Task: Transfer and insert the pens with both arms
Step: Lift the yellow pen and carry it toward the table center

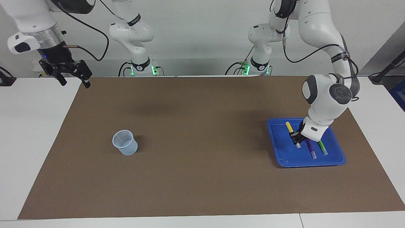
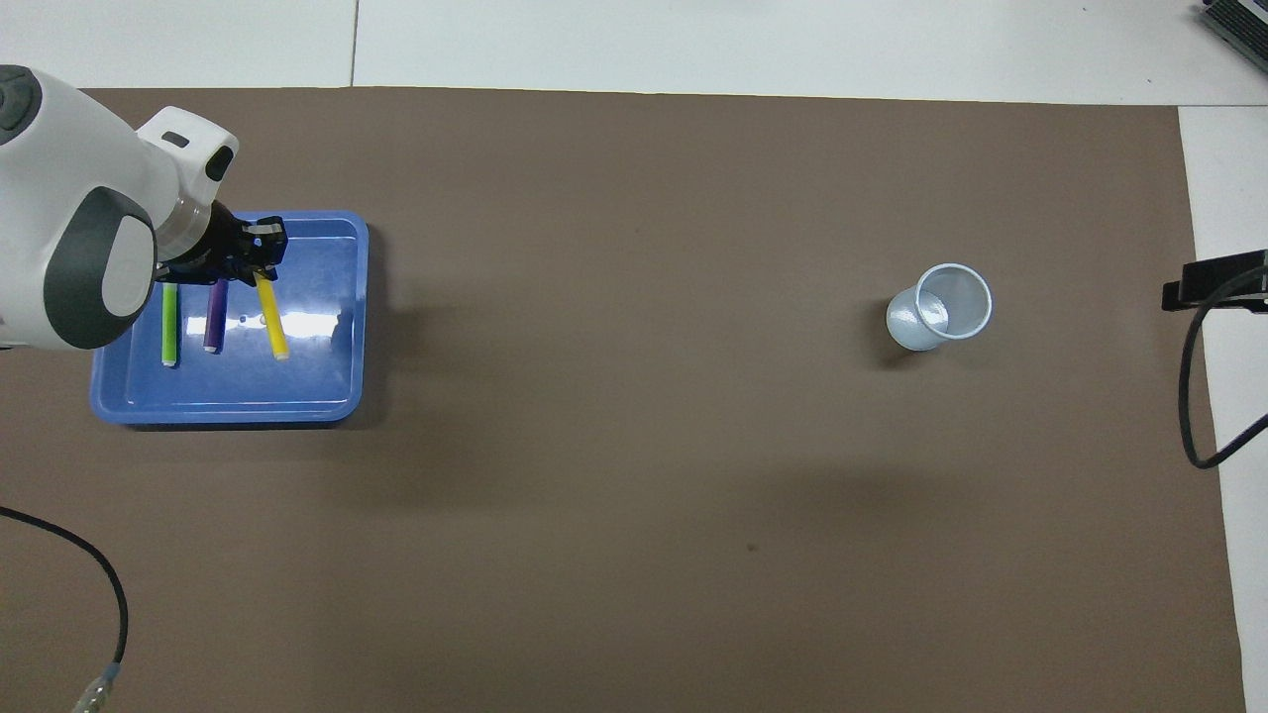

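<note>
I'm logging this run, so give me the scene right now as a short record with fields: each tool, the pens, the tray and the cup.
left tool: shut on the yellow pen, over the blue tray
yellow pen: tilted, lifted off the tray floor
purple pen: lying in the tray
green pen: lying in the tray, beside the purple pen
right tool: open, raised, arm waiting
cup: upright, toward the right arm's end, no pen in it

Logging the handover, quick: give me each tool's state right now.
Left tool: shut on the yellow pen, over the blue tray.
Right tool: open, holding nothing, waiting at the right arm's end of the table.
</note>
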{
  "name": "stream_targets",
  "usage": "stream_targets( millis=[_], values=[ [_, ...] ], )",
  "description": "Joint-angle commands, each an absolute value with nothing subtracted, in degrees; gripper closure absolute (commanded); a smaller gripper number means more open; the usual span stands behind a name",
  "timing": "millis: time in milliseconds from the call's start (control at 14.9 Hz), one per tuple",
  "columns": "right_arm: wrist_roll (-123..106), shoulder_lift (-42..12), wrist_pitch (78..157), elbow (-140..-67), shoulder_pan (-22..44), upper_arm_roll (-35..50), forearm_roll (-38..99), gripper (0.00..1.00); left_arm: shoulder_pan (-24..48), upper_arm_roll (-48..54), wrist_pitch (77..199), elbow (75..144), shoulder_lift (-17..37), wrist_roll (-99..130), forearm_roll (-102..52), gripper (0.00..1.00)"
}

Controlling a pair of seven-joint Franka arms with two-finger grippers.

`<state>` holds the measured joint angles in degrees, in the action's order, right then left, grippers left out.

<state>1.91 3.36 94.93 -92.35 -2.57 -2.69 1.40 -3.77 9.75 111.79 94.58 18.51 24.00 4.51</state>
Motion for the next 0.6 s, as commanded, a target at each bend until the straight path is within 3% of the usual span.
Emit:
stream_targets(
  millis=[0, 537],
  values=[
    [-1.14, 4.04, 95.36, -92.72, -3.08, -2.46, 2.55, 0.01, -2.21, 9.32, 104.70, 92.30, 15.56, 28.73, 3.52, 1.00],
    [-17.39, 4.13, 93.44, -92.64, -3.34, -2.64, 1.76, 0.01, -0.70, 9.32, 91.85, 87.36, 9.24, 44.37, 1.07, 1.00]
  ],
)
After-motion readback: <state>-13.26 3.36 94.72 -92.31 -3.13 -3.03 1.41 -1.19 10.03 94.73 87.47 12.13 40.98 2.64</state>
